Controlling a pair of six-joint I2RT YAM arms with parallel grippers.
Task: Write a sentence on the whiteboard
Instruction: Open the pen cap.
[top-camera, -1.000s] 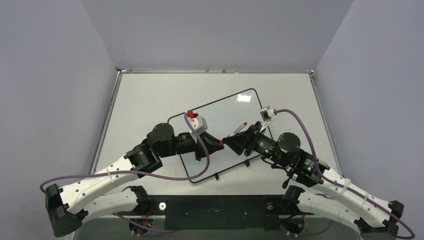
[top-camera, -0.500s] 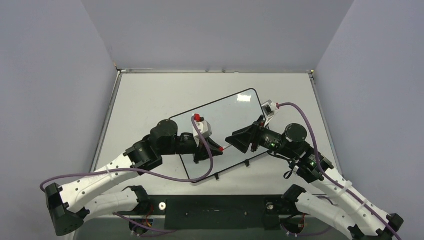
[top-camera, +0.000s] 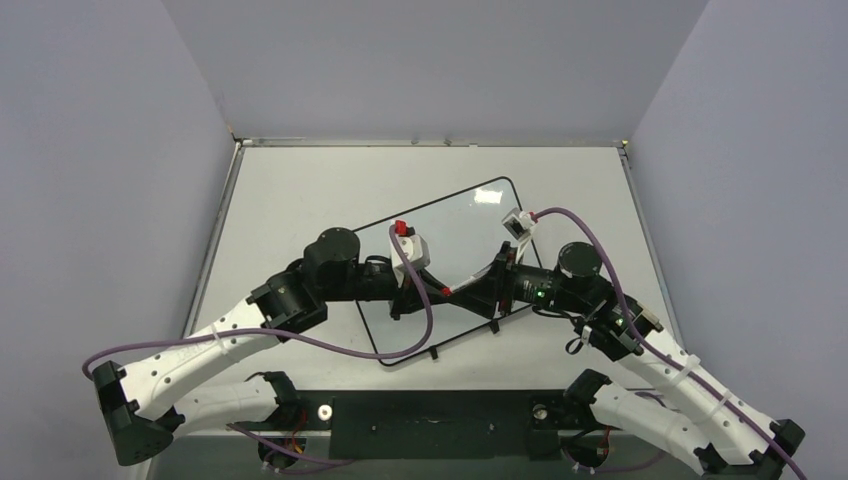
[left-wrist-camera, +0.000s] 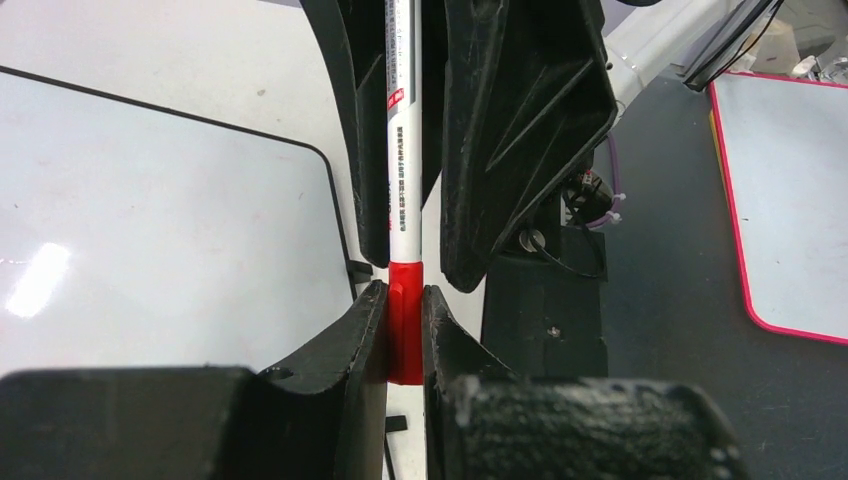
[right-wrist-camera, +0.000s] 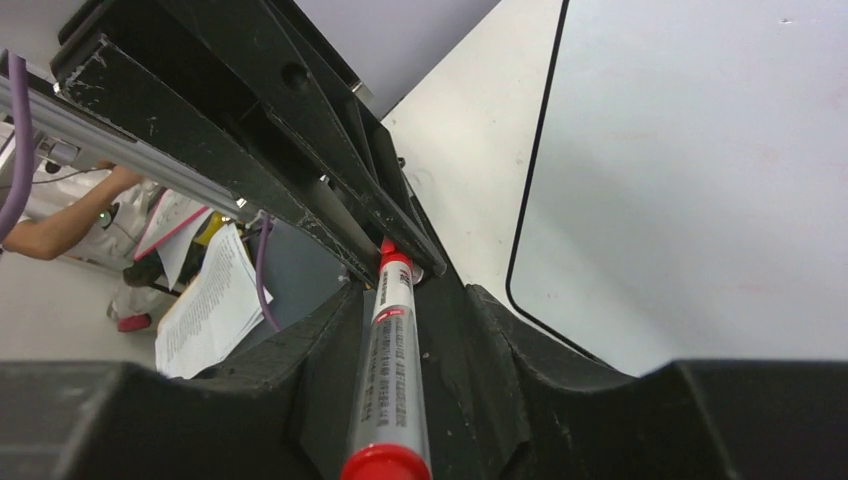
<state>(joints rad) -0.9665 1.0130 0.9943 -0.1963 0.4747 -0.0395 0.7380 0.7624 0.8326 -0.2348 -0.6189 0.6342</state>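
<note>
A white marker (left-wrist-camera: 404, 150) with a red cap (left-wrist-camera: 405, 320) hangs between both grippers over the whiteboard (top-camera: 450, 225). My left gripper (left-wrist-camera: 404, 290) is shut on the cap. The right gripper (right-wrist-camera: 410, 288) faces it tip to tip, and its jaws straddle the marker's barrel (right-wrist-camera: 392, 370). The barrel lies against one finger, and a gap shows on its other side. From above, the left gripper (top-camera: 432, 288) and the right gripper (top-camera: 468, 288) meet at a red dot, the marker (top-camera: 446, 291). The board's glossy face (right-wrist-camera: 700, 150) is blank, so no sentence is in view.
The whiteboard lies tilted on the matte white table (top-camera: 300, 190), with two black clips (top-camera: 436, 352) on its near edge. Grey walls close the table on three sides. Off the table are a pink-rimmed board (left-wrist-camera: 790, 180) and loose papers (right-wrist-camera: 210, 310).
The right gripper shifted slightly toward the table's near edge, around the barrel, with its jaws partly closing. The left gripper turned slightly, still shut on the cap.
</note>
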